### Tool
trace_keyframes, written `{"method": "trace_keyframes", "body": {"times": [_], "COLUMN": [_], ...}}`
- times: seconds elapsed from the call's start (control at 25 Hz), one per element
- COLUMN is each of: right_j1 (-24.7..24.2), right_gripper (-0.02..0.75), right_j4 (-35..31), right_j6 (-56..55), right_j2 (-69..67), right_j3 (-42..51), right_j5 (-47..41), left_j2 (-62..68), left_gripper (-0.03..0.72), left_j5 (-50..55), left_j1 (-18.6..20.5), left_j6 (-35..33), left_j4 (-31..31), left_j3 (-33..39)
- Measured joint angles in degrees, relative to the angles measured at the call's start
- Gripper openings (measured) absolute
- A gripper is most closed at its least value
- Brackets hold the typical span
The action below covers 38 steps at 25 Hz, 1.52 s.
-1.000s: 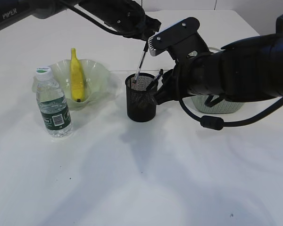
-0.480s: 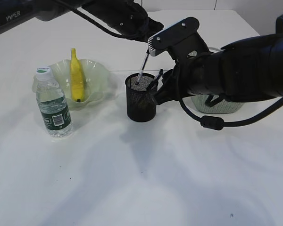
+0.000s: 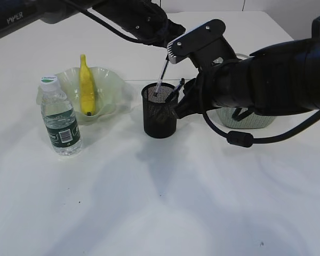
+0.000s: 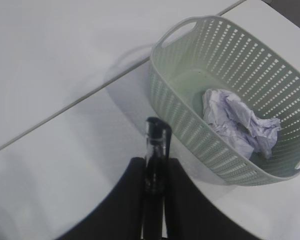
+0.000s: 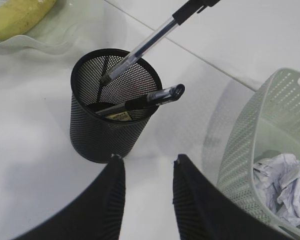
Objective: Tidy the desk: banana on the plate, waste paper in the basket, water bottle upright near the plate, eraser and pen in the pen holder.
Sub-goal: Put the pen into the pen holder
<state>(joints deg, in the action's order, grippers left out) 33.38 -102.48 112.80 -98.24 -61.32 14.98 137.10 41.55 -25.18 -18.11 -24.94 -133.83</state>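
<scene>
White desk [image 3: 149,202] fills the exterior view, seen at a downward slant. At left the water bottle [image 3: 60,116] stands upright just in front of the plate [image 3: 109,88], and the banana [image 3: 86,86] lies in the plate with its long axis running away from the camera, dark tip nearest. The pen holder [image 3: 160,111] stands mid-desk. A clear pen [image 3: 160,77] slants into it, lower end inside the cup, upper end leaning up and to the right into the left gripper [image 3: 166,47], whose fingertips are hidden among dark arm parts. A second, dark pen [image 3: 174,90] leans on the holder's right rim. The right arm covers most of the basket [image 3: 245,120]; only a pale strip shows.

From the left wrist, the two black fingers [image 4: 132,200] are pressed together on the pen [image 4: 155,160], which points straight away from the camera toward the basket [image 4: 190,125]. The waste paper [image 4: 240,122] lies inside the basket. The holder is out of frame.

From the right wrist, the right gripper [image 5: 146,159] hovers with its fingers apart and nothing between them, just in front of the pen holder [image 5: 105,135]. The clear pen [image 5: 150,42] enters from the upper right, tip down inside the mesh. The dark pen [image 5: 140,102] lies across the opening, cap end over the right rim. A small pale block shows dimly at the bottom of the cup; I cannot tell whether it is the eraser. The banana [image 5: 17,17] and basket [image 5: 250,140] are cut off at the edges, with paper [image 5: 282,185] partly visible.
</scene>
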Motion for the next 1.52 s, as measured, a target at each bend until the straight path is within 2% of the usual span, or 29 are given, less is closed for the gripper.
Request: {"method": "trace_keyframes", "body": {"times": [1.52], "right_j1": [0.0], "right_gripper": [0.249], "right_j4": [0.4], "right_j6": [0.0], "right_j2": [0.0], "right_j3": [-1.6], "right_j5": [1.8], "left_j2": [0.0], "left_gripper": [0.123], "left_j5": [0.0], "left_j1": [0.0], "left_j6": [0.0], "left_j4": [-0.2], "left_j3": [0.0]}}
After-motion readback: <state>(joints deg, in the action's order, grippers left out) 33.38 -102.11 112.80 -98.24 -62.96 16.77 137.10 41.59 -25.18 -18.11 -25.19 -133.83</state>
